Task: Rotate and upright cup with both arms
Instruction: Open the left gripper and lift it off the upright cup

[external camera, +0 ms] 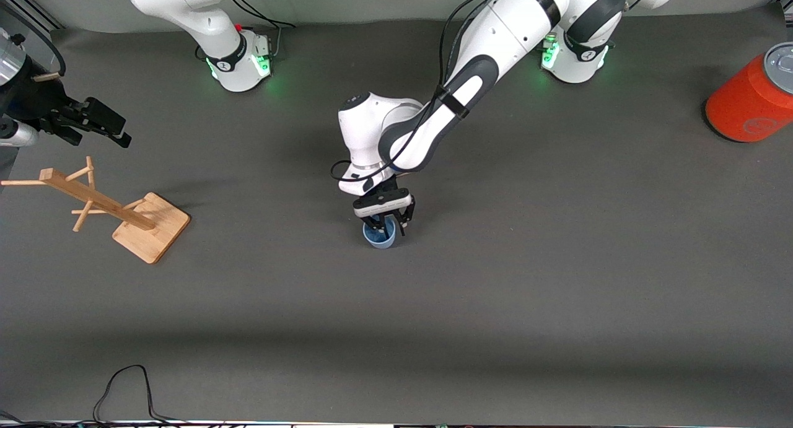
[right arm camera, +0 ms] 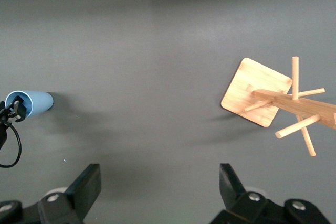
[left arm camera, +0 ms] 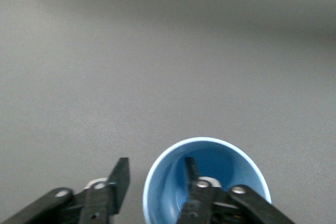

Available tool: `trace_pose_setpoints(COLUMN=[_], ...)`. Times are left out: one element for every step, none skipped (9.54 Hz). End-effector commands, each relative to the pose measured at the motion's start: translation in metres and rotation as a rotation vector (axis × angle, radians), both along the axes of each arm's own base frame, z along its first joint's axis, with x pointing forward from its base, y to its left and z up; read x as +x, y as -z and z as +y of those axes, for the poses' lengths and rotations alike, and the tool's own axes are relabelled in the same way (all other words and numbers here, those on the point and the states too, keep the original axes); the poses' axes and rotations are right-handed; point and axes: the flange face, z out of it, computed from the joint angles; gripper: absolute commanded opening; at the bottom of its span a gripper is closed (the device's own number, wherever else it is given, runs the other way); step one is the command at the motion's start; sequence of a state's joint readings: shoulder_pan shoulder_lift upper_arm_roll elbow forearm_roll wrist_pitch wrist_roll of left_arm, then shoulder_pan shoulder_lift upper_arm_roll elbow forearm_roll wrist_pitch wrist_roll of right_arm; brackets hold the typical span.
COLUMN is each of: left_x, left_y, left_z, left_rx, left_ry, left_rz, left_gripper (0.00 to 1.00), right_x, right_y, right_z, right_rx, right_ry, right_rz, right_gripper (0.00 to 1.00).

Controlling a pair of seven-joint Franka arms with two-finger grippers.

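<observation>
While the pale blue cup (external camera: 379, 235) stood upright mid-table, the left gripper (external camera: 385, 222) straddled its rim — one finger (left arm camera: 195, 182) inside, one outside, spread and not pinching the wall. The right gripper (external camera: 102, 126) waited — fingers apart — over its end of the table, above the wooden mug tree (external camera: 114, 208).

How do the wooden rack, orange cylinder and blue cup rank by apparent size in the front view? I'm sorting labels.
1. Wooden rack, largest.
2. Orange cylinder, though the frame edge crops it, so it is unsure.
3. Cup, clearly smallest, partly covered by the left gripper.
</observation>
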State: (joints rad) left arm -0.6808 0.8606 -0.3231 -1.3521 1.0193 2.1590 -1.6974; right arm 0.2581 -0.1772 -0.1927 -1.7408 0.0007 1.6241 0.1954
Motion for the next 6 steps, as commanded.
trace_pose_setpoints(left_x=[0.005, 0.019, 0.033, 0.047, 0.061, 0.075], left_y=[-0.034, -0.057, -0.087, -0.119, -0.149, -0.183], left_z=[0.008, 0.017, 0.03, 0.047, 0.072, 0.104], left_rx=[-0.04, -0.068, -0.114, -0.146, -0.153, -0.139], left_ry=[-0.002, -0.011, -0.028, -0.023, -0.021, -0.009], left_rz=[0.047, 0.106, 0.156, 0.215, 0.282, 0.347], left_gripper=[1.0, 1.0, 1.0, 1.0, 1.0, 1.0], right_x=[-0.008, -0.005, -0.005, -0.006, -0.005, 0.0], right_y=[-0.001, 0.002, 0.002, 0.002, 0.006, 0.02], right_z=[-0.005, -0.005, -0.005, -0.006, -0.005, -0.005], right_rx=[-0.006, -0.009, -0.009, -0.008, -0.01, -0.008], right_ry=[0.024, 0.018, 0.012, 0.012, 0.01, 0.014], right_rz=[0.002, 0.009, 0.009, 0.01, 0.018, 0.042], right_gripper=[1.0, 1.0, 1.0, 1.0, 1.0, 1.0])
